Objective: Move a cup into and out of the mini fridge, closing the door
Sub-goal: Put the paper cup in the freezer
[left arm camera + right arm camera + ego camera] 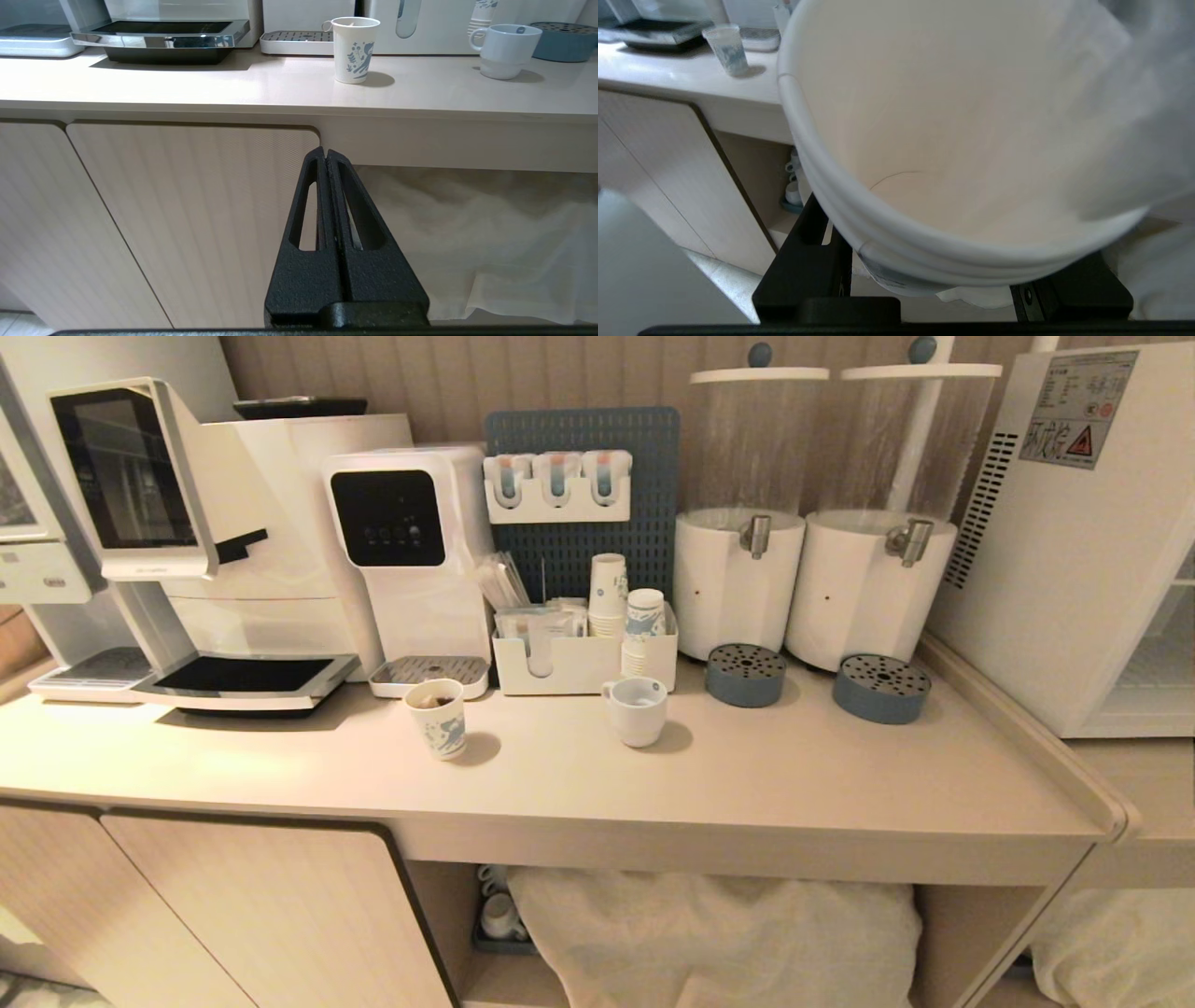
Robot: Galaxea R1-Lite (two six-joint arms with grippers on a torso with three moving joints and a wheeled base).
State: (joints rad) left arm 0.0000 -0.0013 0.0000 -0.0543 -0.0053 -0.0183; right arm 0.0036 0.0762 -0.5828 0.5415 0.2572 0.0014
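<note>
My right pincer [952,280] clamps the cup [952,140] below the worktop [668,74]; next, raise it toward the mini fridge [1074,551].

Printed paper cup [436,717], mug [637,709] crowd counter [747,784] middle; front right bare.

Office-type drinks corner or self-serve coffee station. Long pale counter [747,784] against a ribbed wall panel. On it: a coffee machine [215,541] with a screen, a water dispenser [411,560], a blue pegboard [583,495] with a rack of sachets, an organiser box [579,663] with stacked paper cups [607,597] and stirrers, two big drink dispensers [803,523] with taps and drip trays. A white mini fridge [1083,541] with a warning sticker stands at the right end. Spare mugs [499,915] sit under the counter.
</note>
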